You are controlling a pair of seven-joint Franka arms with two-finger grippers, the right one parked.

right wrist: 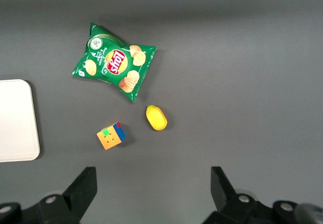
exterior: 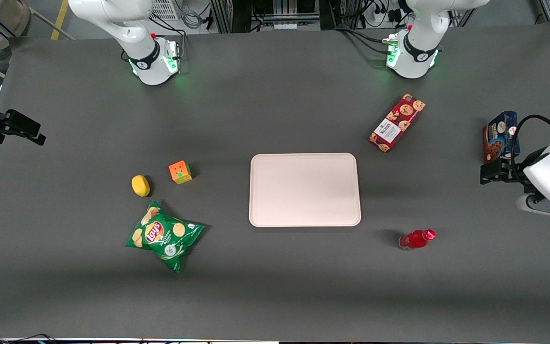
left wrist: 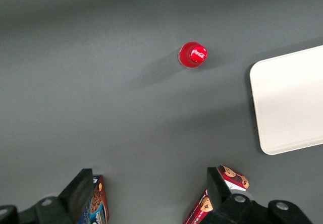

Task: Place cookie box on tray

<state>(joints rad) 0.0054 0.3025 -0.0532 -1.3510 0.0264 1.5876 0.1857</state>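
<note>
Tool [left wrist: 146, 193] spread wide — above table, beside cookie box [exterior: 499, 135].

Dark grey table [exterior: 275, 296] carries tray [exterior: 304, 189], cookie box [exterior: 498, 136], red box [exterior: 397, 123], bottle [exterior: 416, 239], chips bag [exterior: 164, 236], lemon [exterior: 140, 185], cube [exterior: 180, 172]; end effector [left wrist: 146, 196] above.

A: The cookie box [exterior: 500, 136] is navy with a brown cookie picture; the tray [exterior: 304, 189] pale pinkish-cream.

B: The black gripper [left wrist: 146, 188] hangs above the dark grey tabletop [exterior: 275, 286], near the cookie box. The bottle [exterior: 416, 239] looks red, perhaps white-lettered.
</note>
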